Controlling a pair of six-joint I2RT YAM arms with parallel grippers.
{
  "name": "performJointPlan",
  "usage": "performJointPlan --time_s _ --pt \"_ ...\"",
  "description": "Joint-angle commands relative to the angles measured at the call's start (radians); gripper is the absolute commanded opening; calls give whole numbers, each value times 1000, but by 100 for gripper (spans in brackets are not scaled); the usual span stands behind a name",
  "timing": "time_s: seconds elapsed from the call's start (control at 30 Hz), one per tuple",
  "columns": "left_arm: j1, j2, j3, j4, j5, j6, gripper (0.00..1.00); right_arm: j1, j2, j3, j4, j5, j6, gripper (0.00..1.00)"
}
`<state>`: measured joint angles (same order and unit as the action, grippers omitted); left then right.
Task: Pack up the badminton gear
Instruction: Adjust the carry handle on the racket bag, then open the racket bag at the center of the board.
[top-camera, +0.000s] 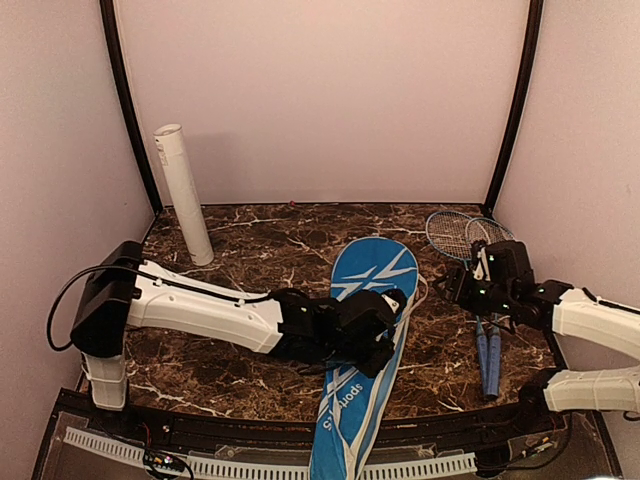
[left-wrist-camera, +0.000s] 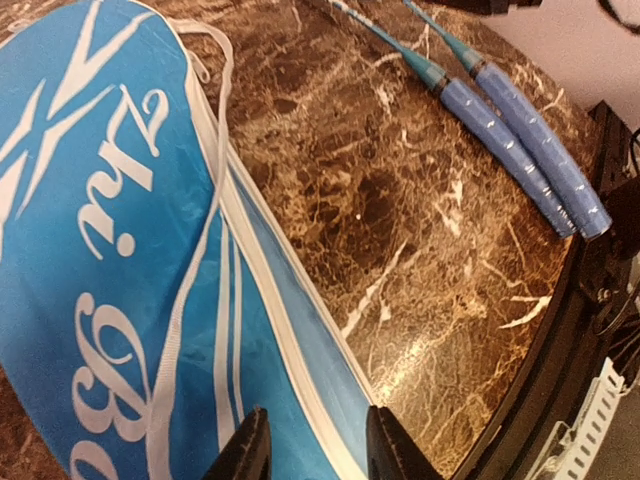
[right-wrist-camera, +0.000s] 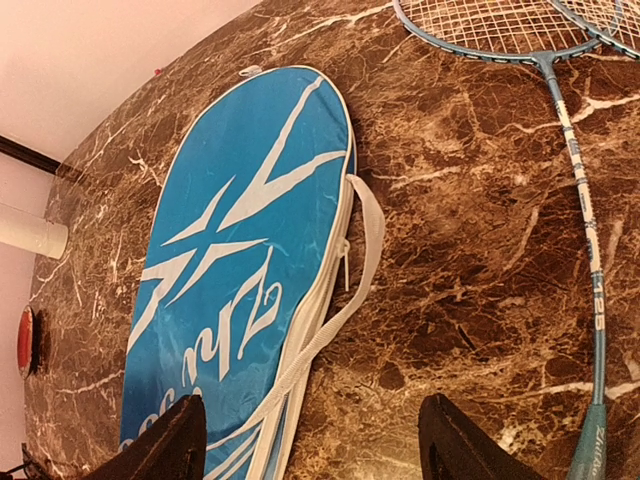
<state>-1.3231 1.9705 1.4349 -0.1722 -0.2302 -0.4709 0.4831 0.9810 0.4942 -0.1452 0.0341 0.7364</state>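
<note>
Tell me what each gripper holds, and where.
Right gripper: nothing, jaws open. Left gripper straddles the blue cover's white edge; whether it grips cannot be told.

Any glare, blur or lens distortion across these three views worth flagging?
Top view: even warm light, sharp, no strong glare on the table. Left wrist view: a pale sheen on the table beside the left pincer, whose fingers look dark and soft; cover lettering crisp. Right wrist view: the table's far edge bows from the wide lens; rackets sharp.
</note>
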Motion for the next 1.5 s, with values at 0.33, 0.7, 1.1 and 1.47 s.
performJointPlan --time_s 0.33,0.7,1.1,1.47 --pt "-4 188 129 -120 97 48 33 -5 -40 -28 -21 39 -4 73" --pt "-4 244 140 -190 46 22 26 -5 -41 -35 -19 39 0 74" --pt "3 223 106 -205 7 -31 0 -5 -62 -33 -37 50 2 74" --pt "56 15 -84 11 -3 -122 0 -6 -150 -17 -222 114 45 77"
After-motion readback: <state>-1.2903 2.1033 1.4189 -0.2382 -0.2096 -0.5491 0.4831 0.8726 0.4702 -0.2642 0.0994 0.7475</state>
